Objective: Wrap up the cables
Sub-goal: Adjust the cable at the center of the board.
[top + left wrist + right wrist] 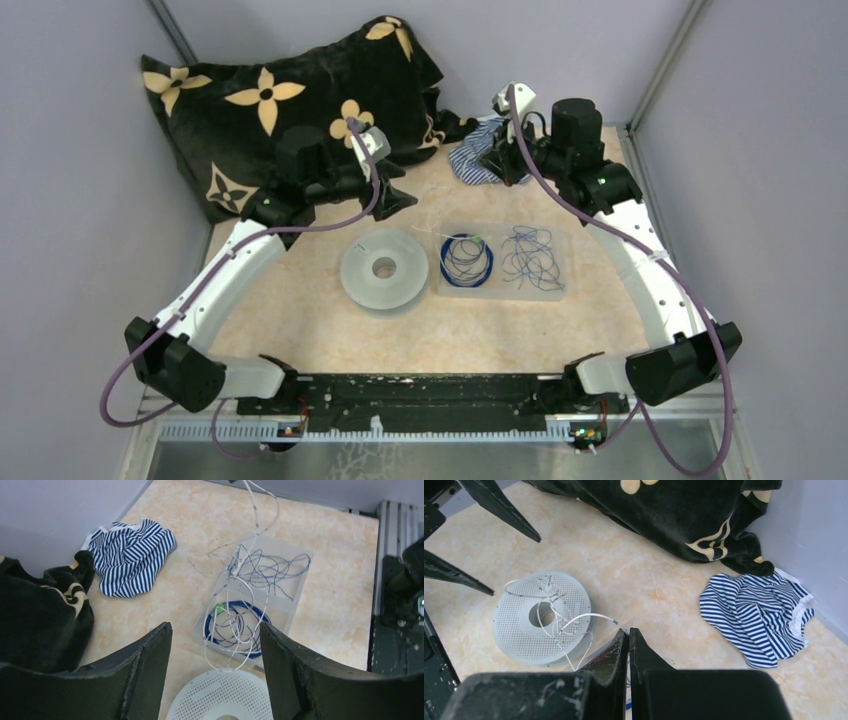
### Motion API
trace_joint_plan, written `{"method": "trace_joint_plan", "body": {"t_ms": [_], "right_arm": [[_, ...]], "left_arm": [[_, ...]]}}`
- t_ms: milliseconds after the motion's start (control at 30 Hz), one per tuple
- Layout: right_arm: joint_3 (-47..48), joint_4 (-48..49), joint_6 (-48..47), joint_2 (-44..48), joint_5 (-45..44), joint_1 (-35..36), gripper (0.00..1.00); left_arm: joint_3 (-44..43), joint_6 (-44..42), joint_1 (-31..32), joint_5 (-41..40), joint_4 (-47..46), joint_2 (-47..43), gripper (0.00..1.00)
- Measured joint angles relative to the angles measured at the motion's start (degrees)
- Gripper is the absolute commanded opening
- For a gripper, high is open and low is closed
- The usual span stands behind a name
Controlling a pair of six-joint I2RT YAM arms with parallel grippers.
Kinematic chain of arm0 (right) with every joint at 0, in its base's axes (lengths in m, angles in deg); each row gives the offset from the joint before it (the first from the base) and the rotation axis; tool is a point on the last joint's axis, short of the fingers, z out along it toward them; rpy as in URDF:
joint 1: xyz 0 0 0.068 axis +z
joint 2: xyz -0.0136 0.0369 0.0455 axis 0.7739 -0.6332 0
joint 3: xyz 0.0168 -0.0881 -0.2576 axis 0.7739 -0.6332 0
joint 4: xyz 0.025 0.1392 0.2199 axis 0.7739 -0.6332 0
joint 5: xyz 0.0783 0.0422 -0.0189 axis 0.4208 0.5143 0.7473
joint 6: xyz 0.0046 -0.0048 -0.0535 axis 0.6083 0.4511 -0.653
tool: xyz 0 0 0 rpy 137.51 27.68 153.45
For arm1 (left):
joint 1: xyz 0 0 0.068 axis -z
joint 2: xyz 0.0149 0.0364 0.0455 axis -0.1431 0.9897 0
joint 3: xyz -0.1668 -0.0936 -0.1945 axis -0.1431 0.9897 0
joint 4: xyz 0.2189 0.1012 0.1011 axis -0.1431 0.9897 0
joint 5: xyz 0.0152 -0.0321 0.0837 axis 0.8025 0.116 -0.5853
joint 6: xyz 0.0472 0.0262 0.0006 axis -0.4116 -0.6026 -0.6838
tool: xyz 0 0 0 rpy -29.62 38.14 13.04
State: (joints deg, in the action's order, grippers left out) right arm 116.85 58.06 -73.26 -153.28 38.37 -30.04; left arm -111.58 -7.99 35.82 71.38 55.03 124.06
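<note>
— So, what lies before you, biggest thing first?

— My worktop (300,310), pale and marbled. At its far left corner slumps a black cushion (250,110) with cream flowers. Just right of that lies a crumpled blue-and-white striped cloth (131,555).

— And the containers?

— One clear, shallow tray (563,262) in the middle, split into two compartments. The cables are in it. The left compartment holds the dark blue ring-like coil (465,258) with its green bit (218,609). The right one holds the loose tangle (530,258). A pale perforated spool (385,268) stands just left of the tray. A whitish strand (555,611) loops across its face.

— Your end effectors?

— My left end effector (214,630) hovers above spool and tray, jaws spread wide, gripping nothing. My right end effector (628,635) has its fingers pressed together. The whitish strand runs up to their tips. Whether it is pinched there, I cannot tell.
</note>
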Motion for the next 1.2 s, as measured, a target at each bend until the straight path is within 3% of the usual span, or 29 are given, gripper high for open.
{"method": "trace_joint_plan", "body": {"t_ms": [233, 467, 733, 1200], "right_arm": [[0.00, -1.18, -2.25, 0.00, 2.56, 0.00, 0.00], [-0.02, -3.76, -7.41, 0.20, 7.04, 0.00, 0.00], [-0.39, -4.79, -10.16, 1.92, 11.30, 0.00, 0.00], [-4.98, -5.09, -10.36, 2.64, 13.35, 0.04, 0.00]], "left_arm": [[-0.13, -12.50, 0.00, 4.79, 10.14, -3.74, 0.73], [-0.76, -17.22, 0.00, 8.50, 15.80, -3.19, 0.68], [-2.34, -13.03, 0.02, 12.35, 13.94, 2.67, 0.57], [-2.27, -1.57, 2.32, 18.56, 7.34, 8.13, 0.54]]}}
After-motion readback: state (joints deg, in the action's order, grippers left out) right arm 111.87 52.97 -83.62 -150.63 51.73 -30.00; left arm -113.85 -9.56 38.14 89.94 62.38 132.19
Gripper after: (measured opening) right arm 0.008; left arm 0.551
